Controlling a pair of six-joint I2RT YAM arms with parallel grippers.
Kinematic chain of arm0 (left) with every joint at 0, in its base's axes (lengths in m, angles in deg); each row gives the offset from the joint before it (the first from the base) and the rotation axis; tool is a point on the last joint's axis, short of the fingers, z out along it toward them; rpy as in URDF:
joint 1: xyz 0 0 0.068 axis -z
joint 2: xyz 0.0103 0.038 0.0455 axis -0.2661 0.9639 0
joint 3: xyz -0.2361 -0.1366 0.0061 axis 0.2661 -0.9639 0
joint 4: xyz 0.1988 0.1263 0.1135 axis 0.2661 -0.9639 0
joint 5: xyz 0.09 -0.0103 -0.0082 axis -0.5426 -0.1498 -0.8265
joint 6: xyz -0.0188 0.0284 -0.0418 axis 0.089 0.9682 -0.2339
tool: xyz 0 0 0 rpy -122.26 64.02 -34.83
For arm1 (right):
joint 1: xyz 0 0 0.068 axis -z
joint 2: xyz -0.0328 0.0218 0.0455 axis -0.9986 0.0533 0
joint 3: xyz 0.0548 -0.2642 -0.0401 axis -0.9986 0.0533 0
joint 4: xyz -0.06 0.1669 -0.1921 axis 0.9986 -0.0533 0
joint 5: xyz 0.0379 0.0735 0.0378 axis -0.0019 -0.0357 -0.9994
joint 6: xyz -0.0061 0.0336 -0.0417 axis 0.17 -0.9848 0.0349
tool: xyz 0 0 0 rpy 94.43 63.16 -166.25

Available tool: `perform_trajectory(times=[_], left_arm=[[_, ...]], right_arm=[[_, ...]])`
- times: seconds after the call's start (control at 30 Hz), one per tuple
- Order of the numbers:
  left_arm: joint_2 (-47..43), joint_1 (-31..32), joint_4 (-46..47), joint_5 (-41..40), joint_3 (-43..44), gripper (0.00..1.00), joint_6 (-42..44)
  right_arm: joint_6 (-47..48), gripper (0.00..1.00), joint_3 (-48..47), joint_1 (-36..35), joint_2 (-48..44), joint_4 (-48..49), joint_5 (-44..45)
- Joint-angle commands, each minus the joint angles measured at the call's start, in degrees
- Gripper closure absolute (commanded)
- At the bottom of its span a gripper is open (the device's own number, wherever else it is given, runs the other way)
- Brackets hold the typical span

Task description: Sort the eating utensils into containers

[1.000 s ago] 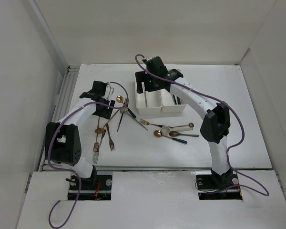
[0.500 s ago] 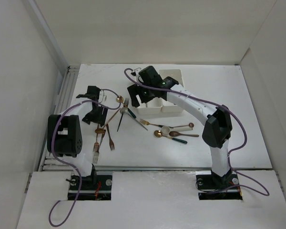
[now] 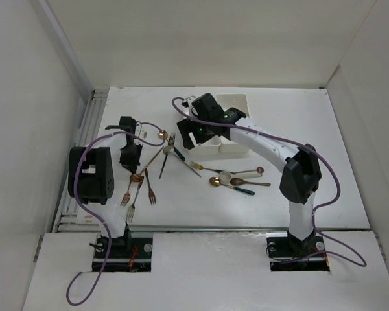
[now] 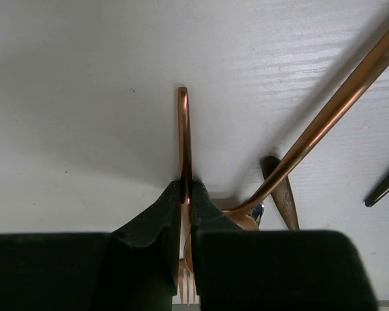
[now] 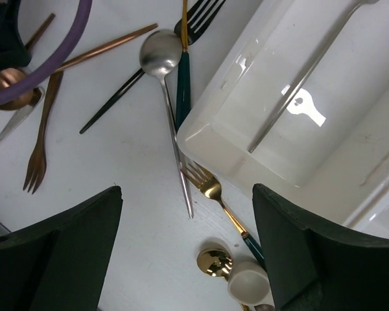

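Copper fork [image 4: 183, 129], down on the bench [image 4: 84, 97], is pinched by its handle in my closed left hand [image 4: 187, 194], a copper spoon [image 4: 324, 123] crossing just beside it, while my right hand [image 5: 187, 194] hangs wide open, holding nothing, over a silver spoon [image 5: 161, 55] and gold fork [image 5: 211, 188] at the containers [image 5: 207, 139] corner.

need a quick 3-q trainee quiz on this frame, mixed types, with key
1. True or false: the left gripper is shut on the slim copper fork.
2. The right gripper is: A) open and empty, B) shut on a spoon, C) shut on a fork.
3. Fill in: the slim utensil lying in the white rectangular plastic bin is ____ in colour.
Key: 1 true; 2 A; 3 silver.
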Motion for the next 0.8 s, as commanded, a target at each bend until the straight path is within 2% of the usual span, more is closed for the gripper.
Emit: perform_trajectory(times=[0.0, 0.2, 0.43, 0.6, 0.77], left_arm=[[4.1, -0.7, -0.7, -0.3, -1.0, 1.00, 0.3], [3.5, -3.3, -0.7, -2.6, 5.2, 1.00, 0.3], [-1.4, -3.3, -3.4, -2.1, 22.4, 1.00, -1.3], [-2.5, -3.3, -4.5, 2.6, 28.4, 1.00, -4.4], [-3.8, -3.3, -3.2, 11.5, 33.6, 1.00, -10.2]], right_arm=[[-0.3, 0.14, -0.4, -0.2, -4.5, 2.7, 1.3], [-0.9, 0.15, -1.0, -0.2, -6.0, 2.7, 1.8], [-3.7, 0.15, -0.5, -0.2, -8.5, 6.4, -0.7], [-6.8, 0.15, 1.4, -0.2, -10.0, 12.1, -5.5], [-12.6, 0.15, 2.5, 1.5, -9.4, 19.9, -15.6]])
